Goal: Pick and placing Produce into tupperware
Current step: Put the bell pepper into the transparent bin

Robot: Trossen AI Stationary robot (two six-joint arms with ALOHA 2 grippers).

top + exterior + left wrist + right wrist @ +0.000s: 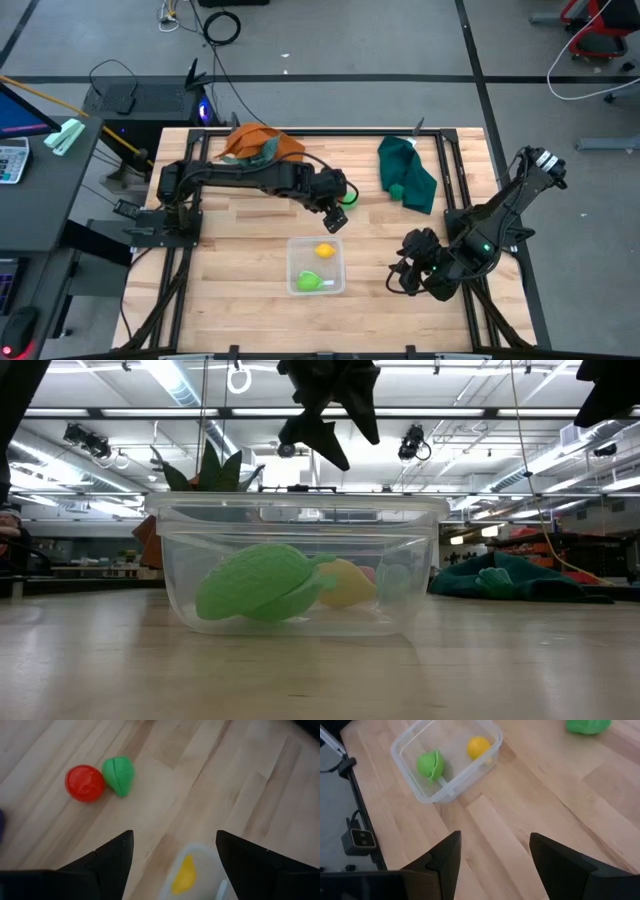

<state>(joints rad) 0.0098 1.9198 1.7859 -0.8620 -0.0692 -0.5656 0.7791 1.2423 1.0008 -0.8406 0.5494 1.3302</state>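
I see the worktop (250,225) filling the middle of the high view, and the tupperware (316,266) sits low in the middle of it with a yellow piece (325,250) and a green piece (306,284) already inside. My left gripper (338,210) hangs just above the box's upper right corner, fingers wide apart and holding nothing. The next produce, a red ball (84,783) touching a green pear (118,775), lies up and left of those fingers in the left wrist view. My right gripper (410,275), open and empty too, waits lower right, farther off.
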